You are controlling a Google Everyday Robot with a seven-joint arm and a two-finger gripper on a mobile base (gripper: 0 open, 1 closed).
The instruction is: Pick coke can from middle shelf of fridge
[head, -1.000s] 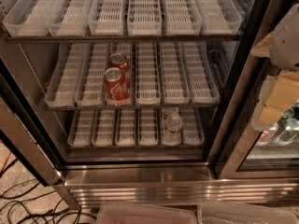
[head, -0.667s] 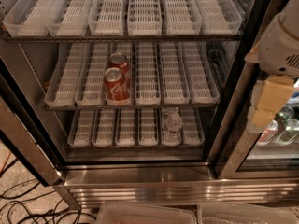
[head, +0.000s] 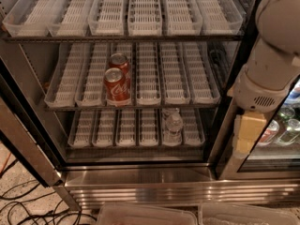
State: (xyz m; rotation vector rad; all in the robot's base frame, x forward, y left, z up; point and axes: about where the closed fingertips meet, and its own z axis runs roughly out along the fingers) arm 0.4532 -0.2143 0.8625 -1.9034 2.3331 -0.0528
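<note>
The fridge [head: 140, 178] stands open in front of me, with three tiers of white slotted trays. On the middle shelf [head: 187, 86] two red coke cans stand in one lane, left of centre: the front can [head: 116, 86] near the shelf's front edge and the second can [head: 119, 61] right behind it. My white arm [head: 276, 41] hangs in at the right edge, in front of the fridge's right post. The gripper [head: 248, 132], a yellowish piece below the arm's round joint, is outside the fridge, well to the right of the cans and lower.
A clear plastic bottle [head: 173, 125] stands on the bottom shelf. The glass door [head: 23, 139] is swung open at the left. A neighbouring fridge with bottles [head: 281, 130] is at the right. Cables [head: 23, 205] lie on the floor. Clear bins [head: 145, 214] sit below.
My arm has come further into view from the right edge, moving left and down in front of the fridge's right post. The cans and the bottle have not moved.
</note>
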